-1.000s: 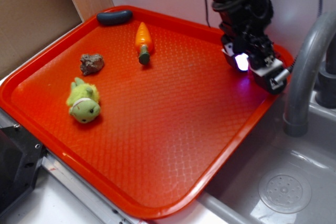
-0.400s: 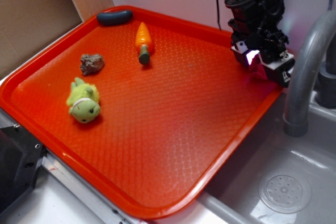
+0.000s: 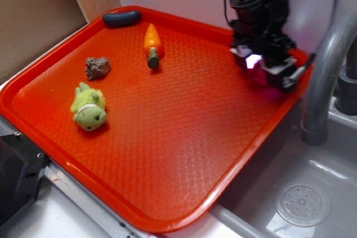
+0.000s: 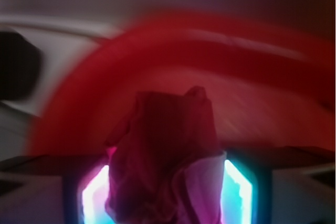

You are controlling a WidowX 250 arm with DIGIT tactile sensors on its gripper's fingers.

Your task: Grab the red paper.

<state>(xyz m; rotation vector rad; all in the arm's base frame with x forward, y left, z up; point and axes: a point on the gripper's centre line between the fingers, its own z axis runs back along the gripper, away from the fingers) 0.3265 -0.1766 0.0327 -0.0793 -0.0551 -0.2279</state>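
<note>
The red paper (image 4: 163, 156) sits directly between the fingers of the gripper (image 4: 165, 192), a crumpled crimson wad whose pointed tuft sticks out past the fingertips. Both lit pads (image 4: 94, 195) press against its sides, so the claw is clamped on it, with nothing lying off to either side. In the exterior view the paper itself is hidden behind the gripper (image 3: 262, 66), which hangs over the tray (image 3: 167, 137) near its far right corner, close beside the grey faucet (image 3: 323, 76). Whether the wad clears the tray floor cannot be told. To my eye, the grab looks made; what remains is lifting straight up.
</note>
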